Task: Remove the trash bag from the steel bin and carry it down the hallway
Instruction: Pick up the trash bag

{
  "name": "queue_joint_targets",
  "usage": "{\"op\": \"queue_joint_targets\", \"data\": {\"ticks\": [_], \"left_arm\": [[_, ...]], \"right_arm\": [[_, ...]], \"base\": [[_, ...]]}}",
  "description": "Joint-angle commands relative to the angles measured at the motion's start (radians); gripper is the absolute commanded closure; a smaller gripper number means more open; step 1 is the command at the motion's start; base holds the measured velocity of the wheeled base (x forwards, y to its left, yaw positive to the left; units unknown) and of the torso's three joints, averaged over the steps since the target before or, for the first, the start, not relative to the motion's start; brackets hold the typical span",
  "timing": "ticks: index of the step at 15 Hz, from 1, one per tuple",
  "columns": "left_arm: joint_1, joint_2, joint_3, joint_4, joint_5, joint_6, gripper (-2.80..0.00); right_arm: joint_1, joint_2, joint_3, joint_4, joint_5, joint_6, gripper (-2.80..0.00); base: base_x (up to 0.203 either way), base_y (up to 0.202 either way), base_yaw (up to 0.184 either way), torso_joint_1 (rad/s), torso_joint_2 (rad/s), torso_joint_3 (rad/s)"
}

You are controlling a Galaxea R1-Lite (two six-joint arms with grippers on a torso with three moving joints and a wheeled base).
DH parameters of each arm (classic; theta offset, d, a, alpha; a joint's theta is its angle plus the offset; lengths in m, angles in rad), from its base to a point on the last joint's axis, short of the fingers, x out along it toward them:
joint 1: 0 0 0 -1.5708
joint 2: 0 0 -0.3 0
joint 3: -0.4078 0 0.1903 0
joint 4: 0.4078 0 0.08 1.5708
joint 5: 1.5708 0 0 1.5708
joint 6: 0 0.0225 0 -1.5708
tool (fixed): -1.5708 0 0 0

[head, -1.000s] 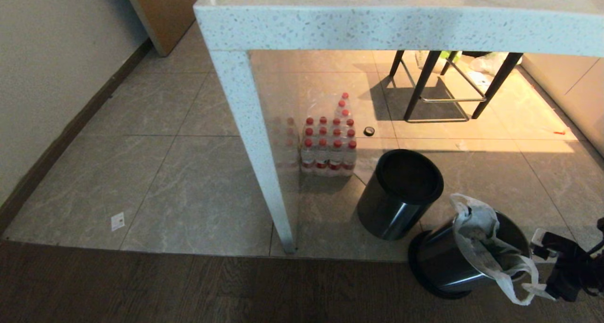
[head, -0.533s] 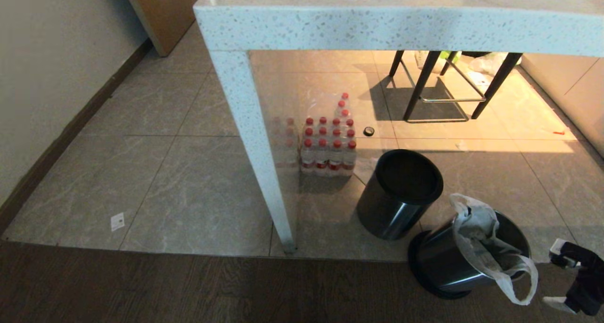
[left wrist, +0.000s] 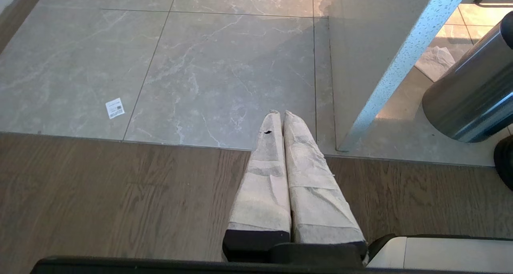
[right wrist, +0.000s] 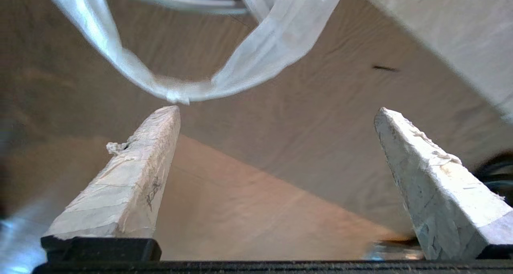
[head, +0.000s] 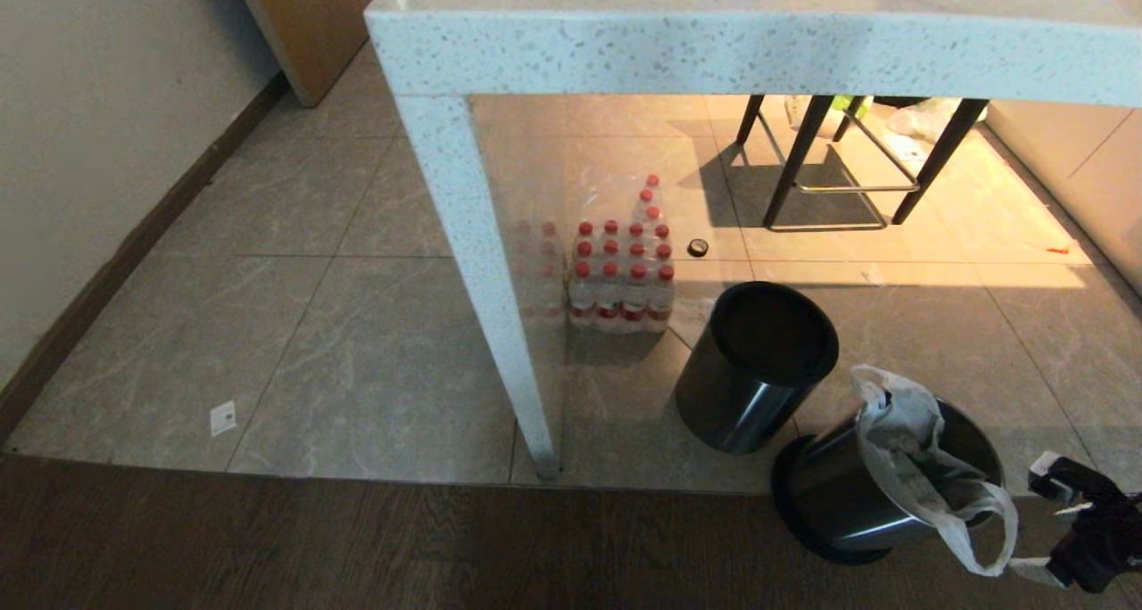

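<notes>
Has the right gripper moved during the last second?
Yes. The right gripper has dropped lower and further right of the small brushed-steel bin, toward the picture's corner.

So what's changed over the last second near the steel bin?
The right gripper dropped lower beside the steel bin and now sits by the trash bag's hanging loop handle, jaws wide open, holding nothing. Bag, both bins and the pack of water bottles stayed put.

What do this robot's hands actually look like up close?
Each gripper has two long, tapered, wedge-shaped fingers wrapped in worn off-white tape, set on a black base. That goes for the left gripper and the right gripper. From the head view, the right gripper sits on a black wrist with dark cables.
</notes>
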Motion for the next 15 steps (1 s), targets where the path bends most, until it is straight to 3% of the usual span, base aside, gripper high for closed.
{"op": "queue_joint_targets", "data": {"ticks": [1,5,9,15], "left_arm": [[0.0,0.0,0.0,-0.001,0.0,0.0,0.0],[0.0,0.0,0.002,-0.001,0.0,0.0,0.0],[0.0,-0.002,0.002,-0.001,0.0,0.0,0.0],[0.0,0.0,0.002,-0.001,0.001,0.0,0.0]], "right_arm": [[0.0,0.024,-0.005,-0.004,0.008,0.022,-2.8],[0.0,0.045,-0.008,-0.003,0.042,0.075,-2.8],[0.0,0.091,-0.079,-0.035,0.166,0.145,-2.8],[0.0,0.123,-0.112,-0.055,0.171,0.155,-2.8]], "base": [[0.0,0.0,0.0,0.0,0.0,0.0],[0.0,0.0,0.0,0.0,0.0,0.0],[0.0,0.0,0.0,0.0,0.0,0.0],[0.0,0.0,0.0,0.0,0.0,0.0]]}}
